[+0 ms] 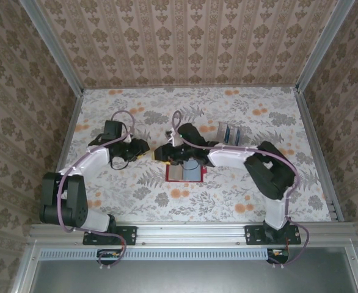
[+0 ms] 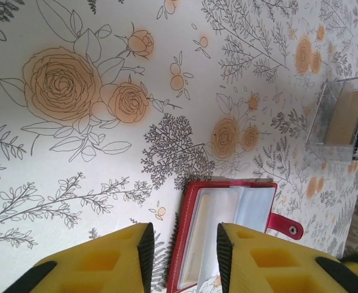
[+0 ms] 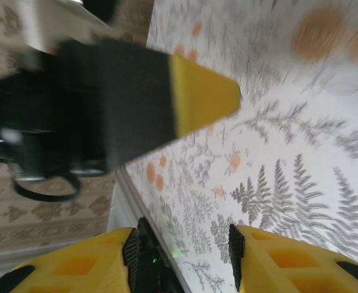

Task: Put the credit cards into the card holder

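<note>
The card holder (image 1: pixel 183 173) lies open on the table, red with greyish see-through pockets facing up. Credit cards (image 1: pixel 230 132) stand in a small clear box at the back right. My left gripper (image 1: pixel 147 155) hovers just left of the holder's upper left corner. In the left wrist view its yellow fingers stand apart, with the card holder (image 2: pixel 228 213) flat below the gap and the left gripper (image 2: pixel 185 247) holding nothing. My right gripper (image 1: pixel 162 152) faces it tip to tip above the holder's top edge. The right gripper (image 3: pixel 185 247) is open and empty.
The clear box (image 2: pixel 341 113) sits beyond the holder on the flowered tablecloth. A raised metal rim (image 1: pixel 313 146) runs round the table, with patterned walls behind it. A finger (image 3: pixel 167 91) of the left gripper crosses the right wrist view close ahead.
</note>
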